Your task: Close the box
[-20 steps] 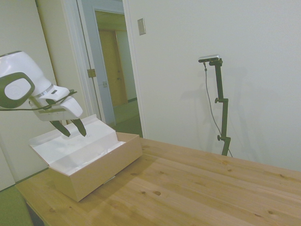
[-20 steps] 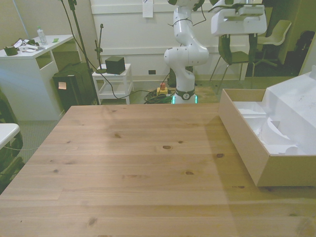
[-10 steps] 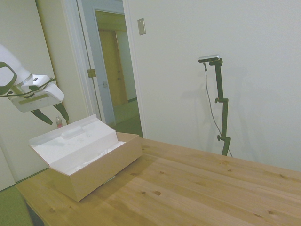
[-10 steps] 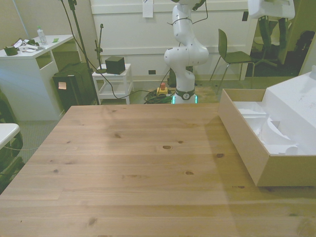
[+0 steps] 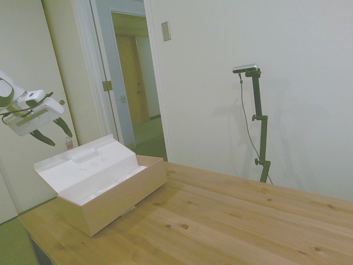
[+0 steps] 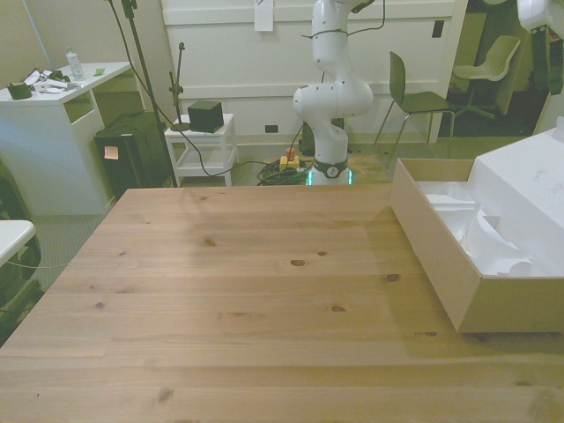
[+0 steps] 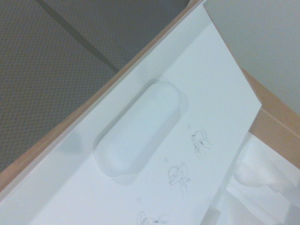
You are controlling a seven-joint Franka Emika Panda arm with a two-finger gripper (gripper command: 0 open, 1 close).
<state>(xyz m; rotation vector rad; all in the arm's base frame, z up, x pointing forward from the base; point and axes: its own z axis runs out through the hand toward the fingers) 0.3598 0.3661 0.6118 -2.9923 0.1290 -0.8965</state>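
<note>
The box stands at the table's left end in the side view, tan outside and white inside. Its white lid is up and leans back outward, with the oval bulge near its top edge. My gripper hangs open above and behind that top edge, touching nothing and holding nothing. In the front view the box sits at the right with the lid raised, and the gripper shows partly at the top right corner. The wrist view looks down on the lid and its oval bulge.
White moulded inserts fill the box. Small pencil drawings mark the lid's inner face. The wooden table stretches wide beside the box. A chair, a white cart and a desk stand beyond the table.
The gripper has risen off the lid's inner face and moved back past its top edge, toward the side view's left and the front view's right. The lid has stayed open.
</note>
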